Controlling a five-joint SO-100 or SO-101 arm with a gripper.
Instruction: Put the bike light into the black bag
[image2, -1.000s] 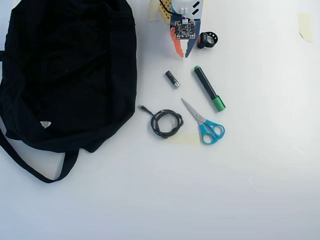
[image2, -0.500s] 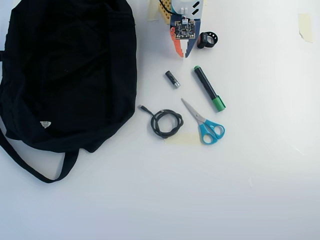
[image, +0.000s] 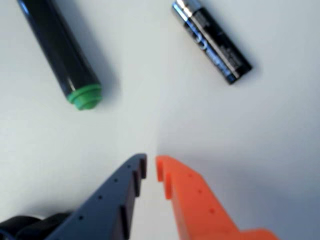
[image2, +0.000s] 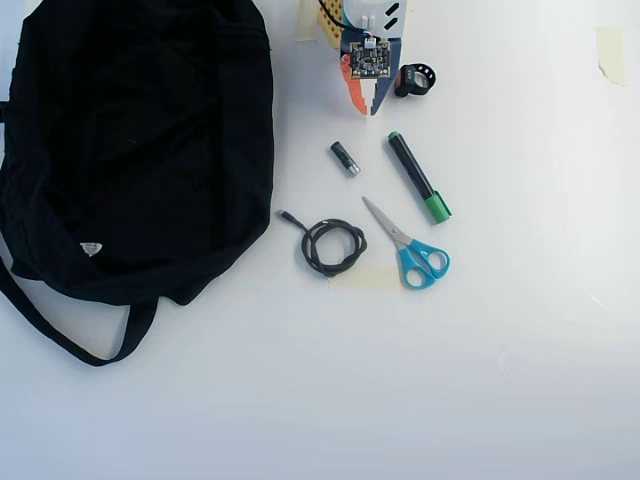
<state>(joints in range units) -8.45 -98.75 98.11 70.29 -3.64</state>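
Blue-and-orange two-finger gripper (image2: 366, 107) hangs at top centre of the overhead view w/ jaws nearly closed, a thin slit between the tips & nothing in them. The small black chunky bike light w/ looped rubber strap ring (image2: 414, 79) lies on the white table (image2: 480, 350) just beside the gripper's blue finger, on its right in that view; the big black soft fabric bag (image2: 130, 150) is well off to its left. Ahead of the tips: small black-and-silver cylinder battery (image: 212, 41) & black marker w/ green end (image: 59, 52), apart from each other.
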